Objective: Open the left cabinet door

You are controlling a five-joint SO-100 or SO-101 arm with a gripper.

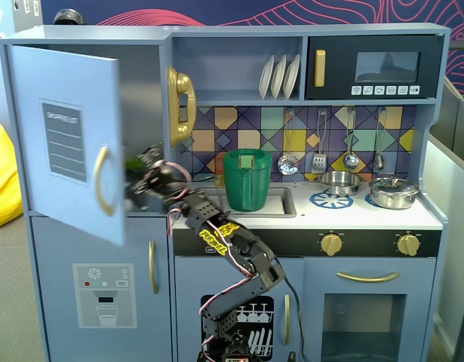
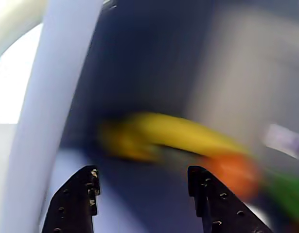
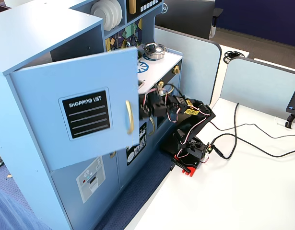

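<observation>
The left cabinet door (image 1: 66, 136), light blue with a "SHOPPING LIST" panel (image 3: 86, 115) and a gold bar handle (image 1: 102, 179), stands swung partly open. It also shows in another fixed view (image 3: 80, 143), with its handle (image 3: 129, 117). My gripper (image 1: 139, 175) is just behind the door's free edge, at the cabinet opening. In the wrist view the gripper (image 2: 143, 174) is open and empty. The door's pale edge (image 2: 47, 121) is at its left. Inside the cabinet lie a blurred yellow banana (image 2: 173, 133) and an orange thing (image 2: 234, 172).
A green pitcher (image 1: 247, 179) stands in the sink, and steel pots (image 1: 394, 192) on the counter to the right. Below is the door with the dispenser panel (image 1: 103, 294). A gold phone (image 1: 180, 105) hangs beside the opening. Cables (image 3: 243, 139) trail over the white table.
</observation>
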